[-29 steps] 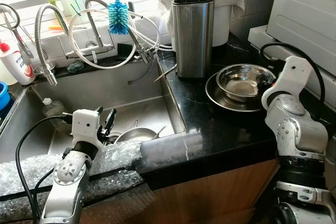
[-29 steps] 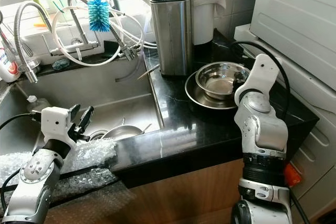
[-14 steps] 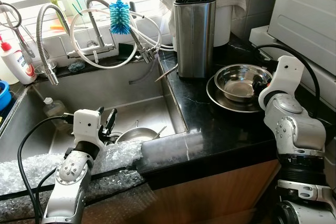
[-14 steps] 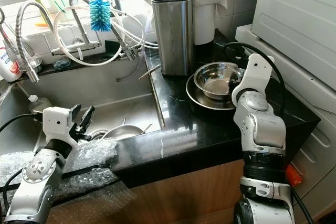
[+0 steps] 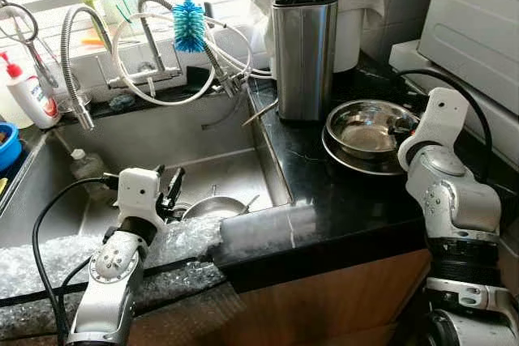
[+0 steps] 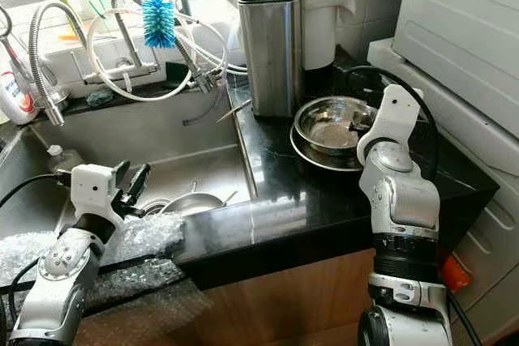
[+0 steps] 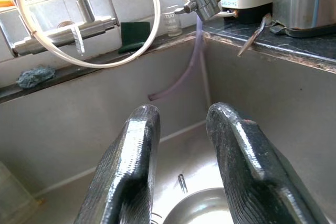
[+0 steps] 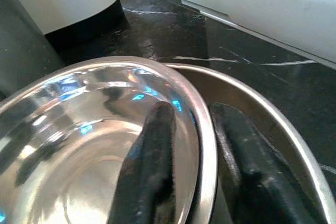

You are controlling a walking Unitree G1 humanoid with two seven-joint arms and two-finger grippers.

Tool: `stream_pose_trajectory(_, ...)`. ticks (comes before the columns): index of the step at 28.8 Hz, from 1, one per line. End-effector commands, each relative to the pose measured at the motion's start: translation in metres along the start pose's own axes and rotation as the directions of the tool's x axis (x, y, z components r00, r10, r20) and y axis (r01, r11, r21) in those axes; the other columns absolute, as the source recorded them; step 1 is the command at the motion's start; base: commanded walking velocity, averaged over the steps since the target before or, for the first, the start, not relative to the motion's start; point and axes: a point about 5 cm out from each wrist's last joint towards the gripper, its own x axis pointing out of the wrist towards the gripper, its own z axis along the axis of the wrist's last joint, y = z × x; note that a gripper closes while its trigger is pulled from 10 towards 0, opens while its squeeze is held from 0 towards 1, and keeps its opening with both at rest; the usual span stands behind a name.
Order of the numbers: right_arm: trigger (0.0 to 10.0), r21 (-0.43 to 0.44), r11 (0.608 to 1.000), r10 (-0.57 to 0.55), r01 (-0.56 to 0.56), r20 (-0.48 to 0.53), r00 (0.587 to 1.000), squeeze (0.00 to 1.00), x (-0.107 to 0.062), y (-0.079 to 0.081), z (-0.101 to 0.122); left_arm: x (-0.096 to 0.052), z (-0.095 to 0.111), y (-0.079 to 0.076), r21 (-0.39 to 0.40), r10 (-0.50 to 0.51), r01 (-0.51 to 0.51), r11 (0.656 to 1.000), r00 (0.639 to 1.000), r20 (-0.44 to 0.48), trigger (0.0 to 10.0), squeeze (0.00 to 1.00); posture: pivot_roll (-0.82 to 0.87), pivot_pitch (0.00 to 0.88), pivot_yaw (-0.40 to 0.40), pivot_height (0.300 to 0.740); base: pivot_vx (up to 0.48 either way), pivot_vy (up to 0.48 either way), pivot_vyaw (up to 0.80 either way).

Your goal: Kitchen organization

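Observation:
A small steel bowl (image 5: 365,126) sits nested in a wider steel bowl (image 5: 345,156) on the black counter, right of the sink. My right gripper (image 5: 397,126) reaches over their right side. In the right wrist view it (image 8: 191,111) is open and straddles the small bowl's rim (image 8: 206,145), one finger inside, the other between the two bowls. My left gripper (image 5: 170,185) hovers open over the sink (image 5: 211,160), above a steel bowl (image 5: 212,207) lying in it; the left wrist view has its fingers (image 7: 137,145) parted with nothing between them.
A steel knife block (image 5: 304,54) stands behind the bowls, a white appliance (image 5: 478,22) to their right. Faucet hoses and a blue bottle brush (image 5: 189,26) hang over the sink. Bubble wrap (image 5: 49,253) covers the sink's front edge. A soap bottle (image 5: 28,91) stands far left.
My right gripper has barely moved and straddles the small bowl's rim. The camera shifted slightly. The left arm has barely moved.

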Motion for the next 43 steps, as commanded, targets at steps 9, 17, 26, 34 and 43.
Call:
stream_pose_trajectory(9, 0.0, 0.056, 0.998, 0.004, -0.005, 0.020, 1.000, 0.00, 0.000, 0.005, 0.006, 0.002, -0.004, 0.002, 0.022, -0.006, 0.007, 1.000, 0.999, -0.040, 10.0, 0.00, -0.08, 0.000, 0.117, 0.740, 0.000, 0.000, 0.00)
stream_pose_trajectory(17, 0.0, 0.139, 0.990, 0.004, -0.020, 0.118, 0.993, 0.00, -0.009, 0.010, 0.026, 0.003, -0.003, 0.002, 0.021, 0.006, -0.006, 1.000, 0.999, -0.032, 10.0, 0.00, -0.08, 0.000, 0.120, 0.740, 0.000, 0.000, 0.00)
stream_pose_trajectory(26, 0.0, 0.220, 0.972, 0.030, -0.082, 0.230, 0.973, 0.00, -0.019, 0.018, 0.049, 0.004, -0.002, 0.003, 0.018, 0.024, -0.023, 1.000, 0.999, -0.024, 10.0, 0.00, -0.08, 0.000, 0.118, 0.740, 0.000, 0.000, 0.00)
stream_pose_trajectory(34, 10.0, 0.187, 0.890, 0.303, -0.416, 0.441, 0.845, 0.00, -0.043, 0.059, 0.076, 0.005, 0.000, 0.005, 0.020, 0.047, -0.047, 0.999, 0.999, -0.012, 10.0, 0.00, -0.07, 0.000, 0.110, 0.740, 0.000, 0.000, 0.00)
stream_pose_trajectory(43, 10.0, 0.090, 0.778, 0.510, -0.622, 0.486, 0.709, 0.00, -0.059, 0.093, 0.064, 0.004, 0.001, 0.008, -0.020, 0.098, -0.099, 0.995, 0.995, -0.006, 10.0, 0.00, -0.06, 0.000, 0.106, 0.740, 0.000, 0.000, 0.00)
